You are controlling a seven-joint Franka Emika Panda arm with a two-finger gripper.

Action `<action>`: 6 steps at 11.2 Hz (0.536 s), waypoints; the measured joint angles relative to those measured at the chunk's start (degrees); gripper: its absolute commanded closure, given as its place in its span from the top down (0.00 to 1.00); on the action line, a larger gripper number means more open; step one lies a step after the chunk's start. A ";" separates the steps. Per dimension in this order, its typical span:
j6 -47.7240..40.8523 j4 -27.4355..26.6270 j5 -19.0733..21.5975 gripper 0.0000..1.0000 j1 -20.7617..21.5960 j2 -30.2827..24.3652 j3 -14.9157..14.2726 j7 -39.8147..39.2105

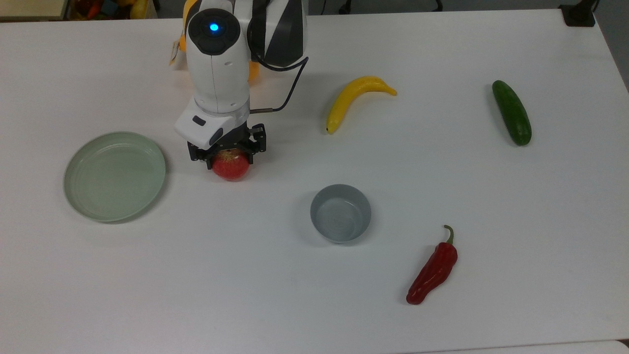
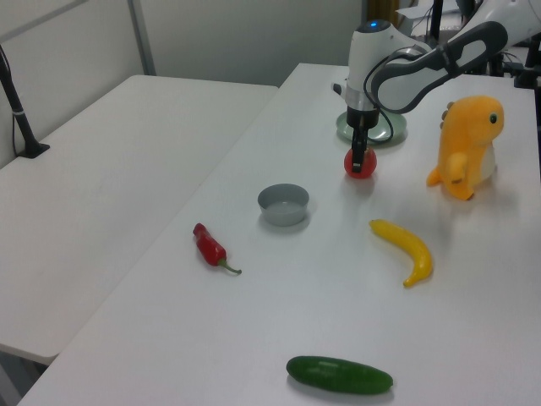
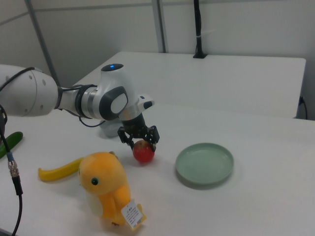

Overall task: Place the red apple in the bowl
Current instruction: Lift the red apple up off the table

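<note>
Spanning white table [image 1: 491, 221], second white table [image 2: 127, 144] beside.

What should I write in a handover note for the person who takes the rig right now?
Gripper: low over the red apple, fingers either side of it; a firm grip cannot be confirmed.
Red apple: on the table, between the green plate and the bowl.
Bowl: empty, to the top view's right of the apple.
Done: gripper at the apple.
Left: grasp, lift, carry, release in bowl.

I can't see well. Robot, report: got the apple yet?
Gripper down over red apple, grip unconfirmed. Apple on table. Bowl empty, path clear.
</note>
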 measured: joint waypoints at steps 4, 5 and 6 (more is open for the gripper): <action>-1.03 0.91 0.01 0.06 -0.23 -4.31 0.00 0.00; -2.49 1.20 0.04 0.06 -0.17 -6.29 0.05 0.00; -4.65 1.40 0.43 0.06 -0.05 -8.57 0.07 0.01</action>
